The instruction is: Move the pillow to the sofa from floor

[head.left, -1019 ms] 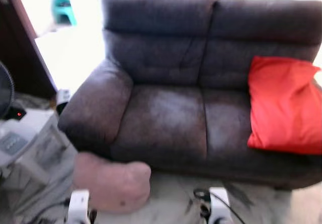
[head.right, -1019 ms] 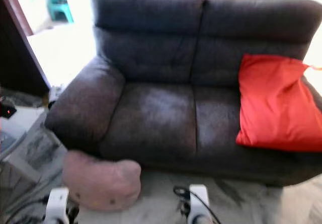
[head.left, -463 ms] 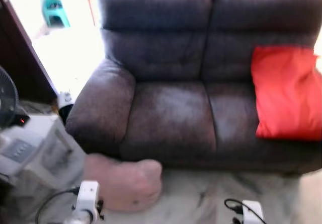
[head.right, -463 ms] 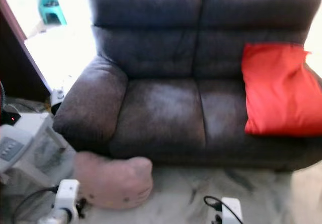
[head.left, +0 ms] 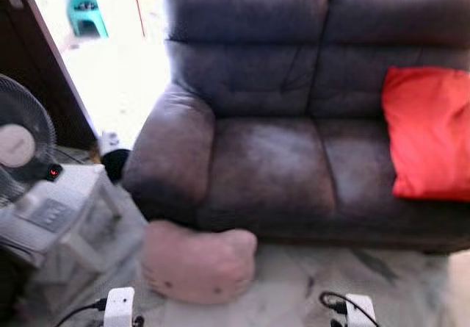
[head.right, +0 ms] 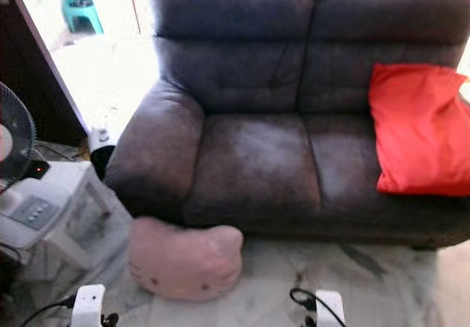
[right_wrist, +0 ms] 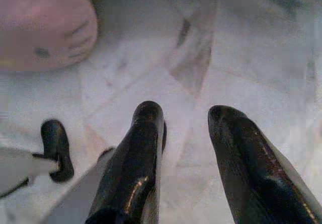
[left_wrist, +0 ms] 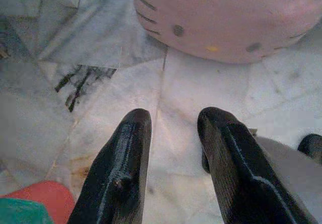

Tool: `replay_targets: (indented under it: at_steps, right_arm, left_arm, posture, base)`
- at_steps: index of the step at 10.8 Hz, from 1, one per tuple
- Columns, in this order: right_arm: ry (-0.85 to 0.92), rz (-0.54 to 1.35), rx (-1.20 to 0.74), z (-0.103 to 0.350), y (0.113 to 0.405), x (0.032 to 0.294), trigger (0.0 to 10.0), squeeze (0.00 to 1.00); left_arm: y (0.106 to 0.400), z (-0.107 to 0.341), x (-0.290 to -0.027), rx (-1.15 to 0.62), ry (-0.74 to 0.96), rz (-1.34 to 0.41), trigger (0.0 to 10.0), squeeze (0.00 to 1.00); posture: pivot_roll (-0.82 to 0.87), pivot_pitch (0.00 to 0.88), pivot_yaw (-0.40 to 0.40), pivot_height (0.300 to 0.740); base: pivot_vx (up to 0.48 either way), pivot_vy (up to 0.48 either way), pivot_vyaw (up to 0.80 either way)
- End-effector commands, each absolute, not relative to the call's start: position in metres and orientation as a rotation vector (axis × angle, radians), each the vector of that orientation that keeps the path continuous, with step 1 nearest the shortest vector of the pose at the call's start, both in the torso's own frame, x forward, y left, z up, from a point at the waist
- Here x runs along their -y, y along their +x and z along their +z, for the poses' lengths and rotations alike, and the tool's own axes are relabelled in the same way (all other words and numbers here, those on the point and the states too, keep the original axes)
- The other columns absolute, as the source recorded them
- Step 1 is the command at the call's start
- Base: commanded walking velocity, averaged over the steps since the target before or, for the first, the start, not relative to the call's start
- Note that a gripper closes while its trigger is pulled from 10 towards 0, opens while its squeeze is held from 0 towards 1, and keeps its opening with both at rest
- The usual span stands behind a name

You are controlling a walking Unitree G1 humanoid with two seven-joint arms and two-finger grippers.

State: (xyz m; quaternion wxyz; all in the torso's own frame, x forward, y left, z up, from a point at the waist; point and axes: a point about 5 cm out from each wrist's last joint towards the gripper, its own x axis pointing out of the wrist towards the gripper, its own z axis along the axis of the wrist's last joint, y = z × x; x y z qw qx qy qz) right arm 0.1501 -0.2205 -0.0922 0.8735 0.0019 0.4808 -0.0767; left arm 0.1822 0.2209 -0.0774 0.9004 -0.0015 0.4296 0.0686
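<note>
A pink cat-face pillow (head.right: 185,259) lies on the marble floor against the front of the dark grey sofa (head.right: 257,158), below its left armrest. The same pillow (left_wrist: 221,20) lies ahead of my left gripper (left_wrist: 171,121), which hangs open above the floor with nothing between its fingers. My right gripper (right_wrist: 186,118) is open too, over bare floor, with the pillow (right_wrist: 43,27) off to one side. Both wrists (head.right: 88,305) (head.right: 328,308) peek in at the bottom edge of the eye views.
A red cushion (head.right: 422,128) leans in the sofa's right corner. A fan (head.left: 22,139) and a white appliance (head.right: 40,209) stand at the left, near a dark cabinet (head.right: 33,62). A teal stool (head.left: 87,11) stands in the bright far room.
The camera has shifted, so the sofa and pillow sit further right and more of the fan has come into view. The pillow lies where it was. Both grippers still hang low.
</note>
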Motion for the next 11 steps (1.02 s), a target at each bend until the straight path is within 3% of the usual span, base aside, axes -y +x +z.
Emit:
replay_targets:
  at_steps: [1, 6, 11]
  right_arm:
    - [0.000, -0.153, -1.011, -0.093, 0.150, 0.220, 10.0, 0.00]
    - [-0.010, -0.135, -1.014, -0.091, 0.151, 0.224, 10.0, 0.00]
    - [-0.003, -0.119, -1.006, -0.091, 0.155, 0.217, 10.0, 0.00]
  left_arm:
    - [0.176, -0.081, -0.222, -0.922, -0.008, 0.157, 10.0, 0.00]
    - [0.175, -0.084, -0.212, -0.939, -0.039, 0.172, 10.0, 0.00]
    - [0.168, -0.080, -0.238, -0.938, -0.032, 0.198, 10.0, 0.00]
  posture:
    - [0.09, 0.126, -0.004, 0.740]
    - [0.09, 0.129, -0.011, 0.740]
    - [0.09, 0.126, -0.012, 0.740]
  base:
    - [0.000, 0.356, 0.00]
    - [0.000, 0.355, 0.00]
    - [0.000, 0.354, 0.00]
